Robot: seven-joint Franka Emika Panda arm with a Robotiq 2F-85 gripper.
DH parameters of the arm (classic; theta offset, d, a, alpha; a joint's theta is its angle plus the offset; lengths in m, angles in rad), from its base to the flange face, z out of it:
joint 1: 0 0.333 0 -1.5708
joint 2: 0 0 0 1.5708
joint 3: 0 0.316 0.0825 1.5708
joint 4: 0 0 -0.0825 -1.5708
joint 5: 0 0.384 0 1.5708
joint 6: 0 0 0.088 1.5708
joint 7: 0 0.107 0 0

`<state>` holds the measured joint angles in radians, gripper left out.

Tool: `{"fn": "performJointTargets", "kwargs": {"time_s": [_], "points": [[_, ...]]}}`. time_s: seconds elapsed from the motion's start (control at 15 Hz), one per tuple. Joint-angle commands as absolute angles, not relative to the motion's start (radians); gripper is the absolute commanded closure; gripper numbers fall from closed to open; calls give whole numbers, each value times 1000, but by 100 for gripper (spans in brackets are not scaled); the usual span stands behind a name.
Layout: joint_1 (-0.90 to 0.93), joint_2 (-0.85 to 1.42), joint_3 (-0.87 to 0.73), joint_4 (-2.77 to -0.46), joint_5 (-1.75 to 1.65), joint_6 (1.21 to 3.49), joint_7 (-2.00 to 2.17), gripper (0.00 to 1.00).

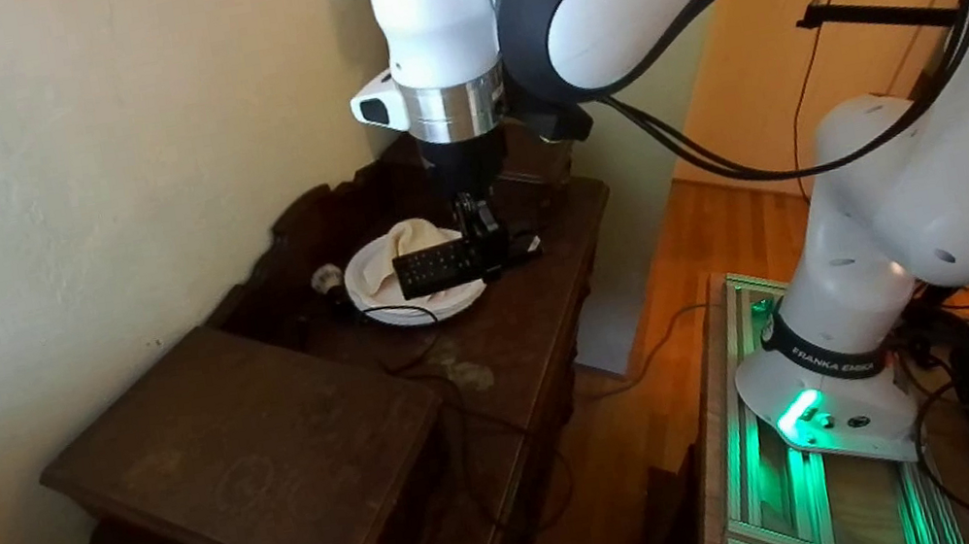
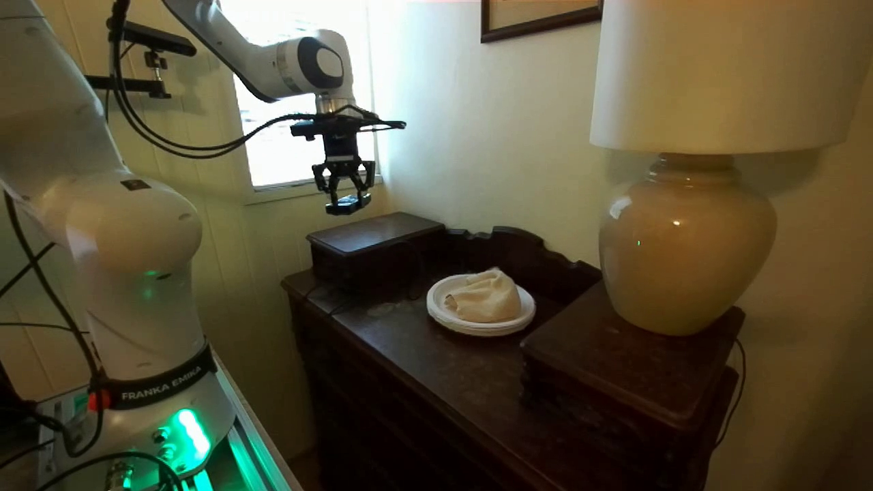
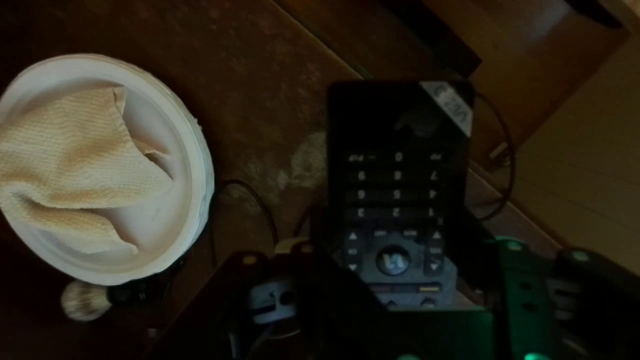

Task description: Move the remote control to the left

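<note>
The remote control point(image 3: 397, 185), a black bar with white number keys and a pale sticker at one end, hangs in the air in my gripper point(image 2: 348, 202). Both fingers press on its long sides, and its buttons face up toward the wrist camera. One end of it point(image 1: 435, 267) sticks out from the fingers in an exterior view, lying roughly level. In the wrist view its nearest end is covered by the dark gripper body. Daylight from the window shows behind the arm, and the held bar is well above the dresser top point(image 2: 409, 354).
White plates point(image 2: 443, 319) with a pale cloth point(image 2: 487, 296) stand on the dresser, beside a brush point(image 3: 86, 301). A raised wooden box point(image 1: 248, 449) takes up one end; a big lamp point(image 2: 689, 252) stands on the other. A thin black cable point(image 1: 458, 404) crosses the top.
</note>
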<state>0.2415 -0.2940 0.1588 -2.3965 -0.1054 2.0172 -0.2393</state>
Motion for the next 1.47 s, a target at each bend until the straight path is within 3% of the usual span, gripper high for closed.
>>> {"fn": "performJointTargets", "kwargs": {"time_s": [0.0,0.13,0.2,0.67,1.4], "points": [[234,-292,160,-2395,-104,2016,-249,39],[231,-289,154,-2395,-103,2016,-260,39],[231,-288,153,-2395,-103,2016,-261,64],[236,-80,136,-2266,-27,2180,-387,64],[237,295,210,-1906,-73,2176,-363,64]]}}
